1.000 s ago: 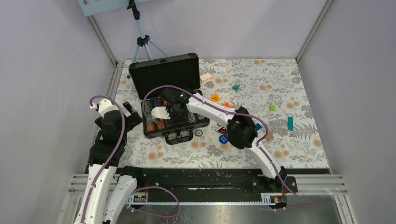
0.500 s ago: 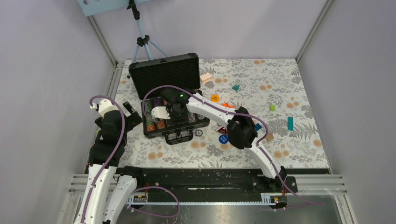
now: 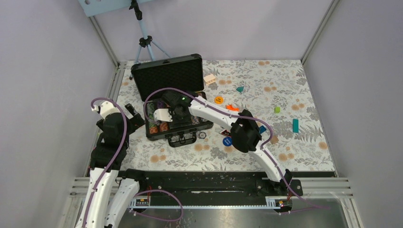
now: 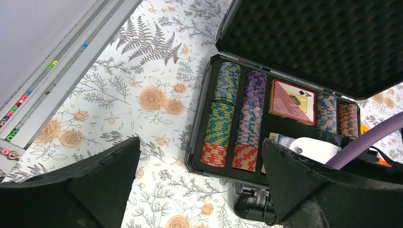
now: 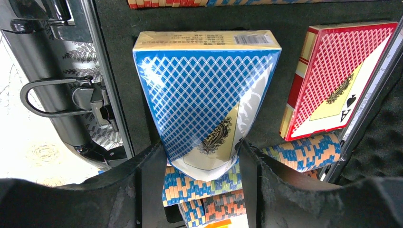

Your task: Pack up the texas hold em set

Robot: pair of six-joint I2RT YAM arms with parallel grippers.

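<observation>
The black briefcase (image 3: 166,76) lies open left of centre, foam lid raised, with rows of striped poker chips (image 4: 218,123) and a red card deck (image 4: 292,100) in its tray. My right gripper (image 3: 167,116) hovers over the tray, shut on a blue card deck (image 5: 204,95) by its lower end, above chip rows (image 5: 304,152), with the red deck (image 5: 332,76) beside it. The case handle (image 5: 52,99) is at the left of the right wrist view. My left gripper (image 3: 135,118) is open and empty beside the case's left end (image 4: 195,156).
Right of the case lie an orange disc (image 3: 218,100), a blue disc (image 3: 226,141), a small round disc (image 3: 203,135), a teal block (image 3: 295,125), a green cube (image 3: 277,109) and a wooden block (image 3: 209,78). A tripod (image 3: 145,42) stands behind the case.
My right gripper has shifted slightly toward the far left over the tray with the blue deck in it. The left arm has not moved.
</observation>
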